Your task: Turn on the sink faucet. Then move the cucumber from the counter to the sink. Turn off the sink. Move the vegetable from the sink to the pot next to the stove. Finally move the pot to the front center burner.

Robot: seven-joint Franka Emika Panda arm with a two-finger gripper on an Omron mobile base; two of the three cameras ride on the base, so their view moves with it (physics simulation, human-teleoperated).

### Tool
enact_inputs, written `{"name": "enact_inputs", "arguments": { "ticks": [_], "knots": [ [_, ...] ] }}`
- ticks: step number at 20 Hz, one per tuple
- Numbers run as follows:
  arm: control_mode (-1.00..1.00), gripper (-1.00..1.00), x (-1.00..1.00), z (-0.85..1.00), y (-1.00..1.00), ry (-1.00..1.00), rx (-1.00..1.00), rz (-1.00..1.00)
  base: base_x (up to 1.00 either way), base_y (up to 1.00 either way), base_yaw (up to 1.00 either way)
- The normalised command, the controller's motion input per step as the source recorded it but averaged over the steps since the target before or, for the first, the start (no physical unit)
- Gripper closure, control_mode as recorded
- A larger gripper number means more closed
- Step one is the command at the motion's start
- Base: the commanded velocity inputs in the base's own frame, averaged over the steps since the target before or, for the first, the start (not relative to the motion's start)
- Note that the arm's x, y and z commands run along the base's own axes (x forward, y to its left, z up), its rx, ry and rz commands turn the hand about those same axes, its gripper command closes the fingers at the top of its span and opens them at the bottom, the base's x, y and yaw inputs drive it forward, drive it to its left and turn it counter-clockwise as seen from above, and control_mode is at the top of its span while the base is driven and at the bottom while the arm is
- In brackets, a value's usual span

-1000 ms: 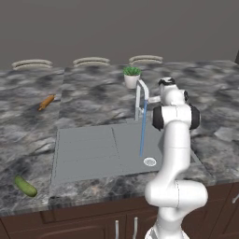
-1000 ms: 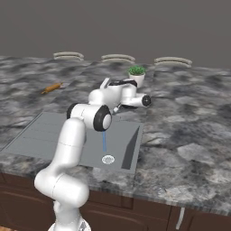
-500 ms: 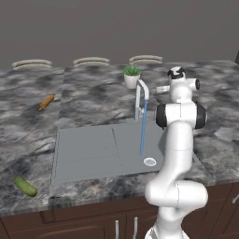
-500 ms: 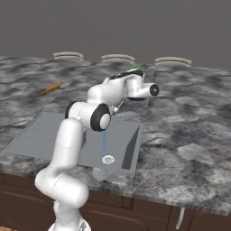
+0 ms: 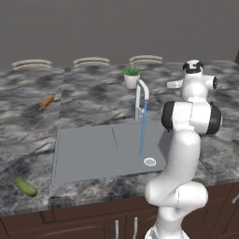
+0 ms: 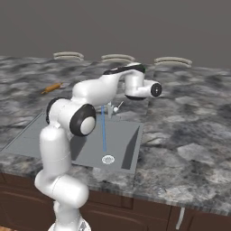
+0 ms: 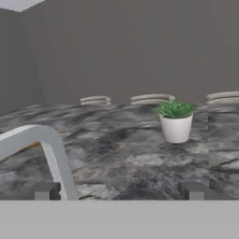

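Note:
The sink faucet (image 5: 139, 95) stands behind the sink (image 5: 88, 149), and a thin blue stream of water (image 5: 142, 133) runs from its spout down to the drain (image 5: 150, 162). At the counter's front left corner, left of the basin, lies the dark green cucumber (image 5: 25, 186). My gripper (image 5: 172, 85) hovers above the counter (image 5: 93, 100) just right of the faucet. In the hand view its fingertips (image 7: 45, 190) stand wide apart, so the gripper (image 7: 119, 191) is open and holds nothing. The arched spout (image 7: 44, 140) curves past on that view's left. The pot and stove are out of view.
A small potted plant (image 5: 131, 77) stands behind the faucet, also ahead of the hand (image 7: 176, 122). An orange elongated vegetable (image 5: 46, 101) lies on the counter at the back left. Three pale chairs stand behind the counter's far edge. My white arm (image 6: 99, 90) reaches over the sink (image 6: 124, 144).
The hand has drawn back from the faucet toward the right and turned. Water keeps running throughout. The cucumber has not moved.

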Motion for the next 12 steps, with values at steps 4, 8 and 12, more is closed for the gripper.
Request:
{"name": "enact_inputs", "arguments": {
  "ticks": [4, 8, 12],
  "knots": [
    [-1.00, -1.00, -0.99, 0.78, 0.00, -0.12, 0.00, -0.05, 0.00, 0.00, 0.00],
    [-1.00, -1.00, -0.90, 0.90, 0.00, -0.10, 0.00, -0.05, 0.00, 0.00, 0.00],
    [-1.00, -1.00, -0.85, 0.88, 0.12, -0.02, 0.00, -0.05, 0.00, 0.00, 0.00]
  ]
}}
